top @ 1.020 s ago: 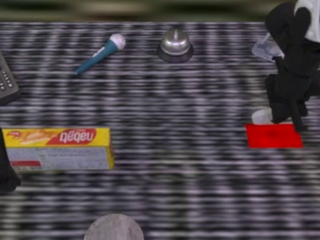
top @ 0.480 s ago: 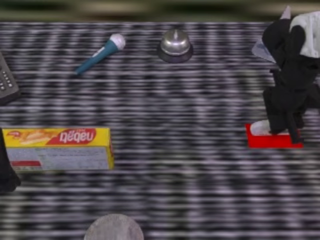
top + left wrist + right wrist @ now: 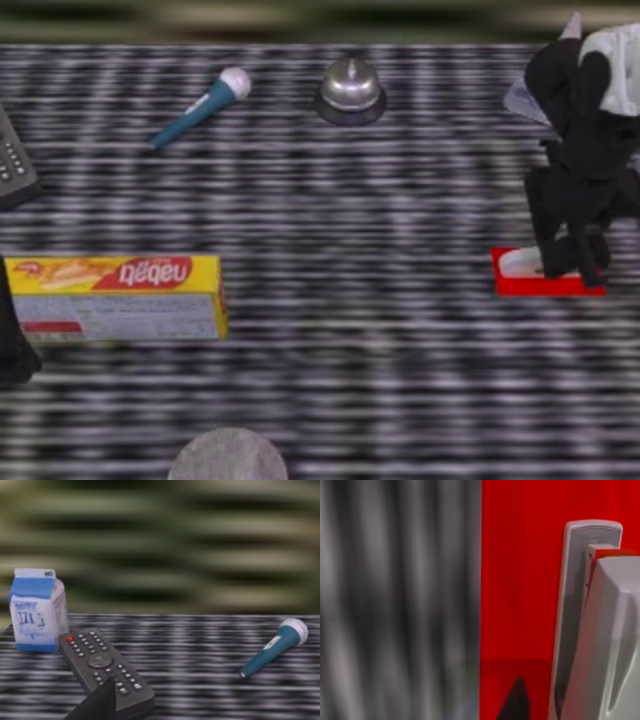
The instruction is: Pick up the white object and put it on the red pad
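Observation:
The white object (image 3: 520, 262) lies on the red pad (image 3: 530, 286) at the right of the table, its rounded end pointing left. My right gripper (image 3: 575, 268) stands straight over the pad, open, its fingers spread either side of the bar's right part. In the right wrist view the white object (image 3: 580, 605) rests on the red pad (image 3: 520, 580), and a strip of red shows between it and one dark fingertip (image 3: 517, 702). The other finger is hidden behind the bar. My left gripper (image 3: 10, 350) sits parked at the table's left edge, open.
A yellow box (image 3: 115, 295) lies at the left. A teal microphone (image 3: 200, 107) and a silver bell (image 3: 351, 90) sit at the back. A black remote (image 3: 102, 670) and a milk carton (image 3: 36, 611) are far left. A pale translucent stand (image 3: 525, 100) is behind the right arm. A grey disc (image 3: 228, 457) sits at the front edge.
My right gripper came down and forward with the white bar onto the red pad, then its fingers spread apart. The left arm has not moved.

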Available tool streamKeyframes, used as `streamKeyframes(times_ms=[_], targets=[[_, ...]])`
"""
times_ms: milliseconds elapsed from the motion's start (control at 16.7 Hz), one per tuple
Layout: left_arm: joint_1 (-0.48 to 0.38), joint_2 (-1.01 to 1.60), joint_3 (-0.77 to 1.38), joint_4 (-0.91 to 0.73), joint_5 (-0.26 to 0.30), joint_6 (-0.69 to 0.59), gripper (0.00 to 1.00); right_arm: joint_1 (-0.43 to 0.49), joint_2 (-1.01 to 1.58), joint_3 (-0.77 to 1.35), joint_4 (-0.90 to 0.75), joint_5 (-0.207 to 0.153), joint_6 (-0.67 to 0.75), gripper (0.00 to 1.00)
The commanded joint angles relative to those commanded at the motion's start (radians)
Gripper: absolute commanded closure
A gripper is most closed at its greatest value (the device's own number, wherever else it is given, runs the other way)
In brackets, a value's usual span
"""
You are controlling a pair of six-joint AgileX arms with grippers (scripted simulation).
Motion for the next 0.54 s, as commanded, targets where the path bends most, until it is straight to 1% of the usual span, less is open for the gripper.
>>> streamKeyframes(times_ms=[180,240,540], targets=[[0.0,0.0,0.0,0.0,0.0,0.0,0.0,0.0,0.0,0.0,0.0,0.0,0.0,0.02],[0.0,0.0,0.0,0.0,0.0,0.0,0.0,0.0,0.0,0.0,0.0,0.0,0.0,0.0],[0.0,0.0,0.0,0.0,0.0,0.0,0.0,0.0,0.0,0.0,0.0,0.0,0.0,0.0]])
